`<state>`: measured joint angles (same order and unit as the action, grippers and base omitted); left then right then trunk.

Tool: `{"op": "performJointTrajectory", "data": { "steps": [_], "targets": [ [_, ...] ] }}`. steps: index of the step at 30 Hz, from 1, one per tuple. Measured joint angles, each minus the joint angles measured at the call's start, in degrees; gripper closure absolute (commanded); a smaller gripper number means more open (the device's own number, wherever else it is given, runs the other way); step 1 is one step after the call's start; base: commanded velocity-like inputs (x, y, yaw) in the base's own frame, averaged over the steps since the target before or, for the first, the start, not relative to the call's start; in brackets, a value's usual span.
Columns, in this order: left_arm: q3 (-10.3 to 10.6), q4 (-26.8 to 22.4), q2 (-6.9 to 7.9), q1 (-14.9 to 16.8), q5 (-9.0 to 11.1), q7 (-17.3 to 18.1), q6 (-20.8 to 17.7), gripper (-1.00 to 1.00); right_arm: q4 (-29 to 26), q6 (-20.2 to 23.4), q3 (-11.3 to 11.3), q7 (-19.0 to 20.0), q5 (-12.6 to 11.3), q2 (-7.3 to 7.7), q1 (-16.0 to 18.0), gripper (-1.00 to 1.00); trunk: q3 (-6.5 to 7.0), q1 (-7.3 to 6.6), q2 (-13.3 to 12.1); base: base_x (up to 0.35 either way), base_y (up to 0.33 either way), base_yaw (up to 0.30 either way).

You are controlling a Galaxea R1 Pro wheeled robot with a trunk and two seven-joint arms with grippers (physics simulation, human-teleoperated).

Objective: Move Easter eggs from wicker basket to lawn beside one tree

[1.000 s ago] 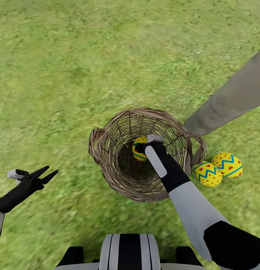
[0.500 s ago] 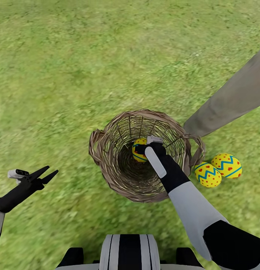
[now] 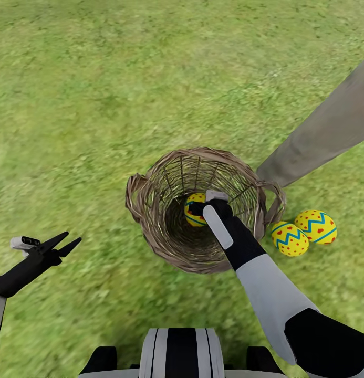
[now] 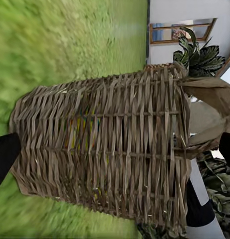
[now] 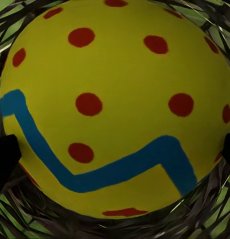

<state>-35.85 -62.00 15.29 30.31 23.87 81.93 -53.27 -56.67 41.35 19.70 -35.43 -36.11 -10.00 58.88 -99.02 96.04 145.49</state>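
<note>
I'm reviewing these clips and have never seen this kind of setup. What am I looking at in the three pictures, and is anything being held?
This is a simulated two-armed wheeled robot on a lawn. The large picture looks down from its head; the other two come from cameras near each gripper.

In the head view, the right gripper reaches down into a wicker basket and sits at a yellow Easter egg with a blue zigzag and red dots. The right wrist view shows that egg very close, with dark fingertips at both sides; whether they already clamp it cannot be told.

Two more eggs lie on the grass beside the basket, near a pale tree trunk.

The left gripper hangs open and empty. Its camera sees the basket's woven side.
</note>
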Motion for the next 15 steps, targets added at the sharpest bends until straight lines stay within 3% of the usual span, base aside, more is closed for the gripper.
{"op": "performJointTrajectory", "data": {
  "steps": [3,9,15],
  "targets": [
    [0.0,0.2,0.05,0.0,0.0,0.0,0.0,-1.00,0.0,0.0,0.0,0.0,-0.1,0.00,0.0,1.00,0.00,0.00,0.0,-0.001,0.000,0.000],
    [1.5,0.3,0.19,0.0,-0.2,0.1,-0.4,-1.00,3.0,0.0,0.0,0.0,-0.7,0.00,0.0,1.00,1.32,-0.15,-0.1,-0.033,0.000,0.000],
    [1.7,0.2,0.18,0.0,-0.2,0.1,-0.5,-1.00,2.9,0.1,0.0,0.0,-0.6,0.00,0.0,1.00,2.65,-0.31,-0.2,-0.033,0.000,0.000]
  ]
}}
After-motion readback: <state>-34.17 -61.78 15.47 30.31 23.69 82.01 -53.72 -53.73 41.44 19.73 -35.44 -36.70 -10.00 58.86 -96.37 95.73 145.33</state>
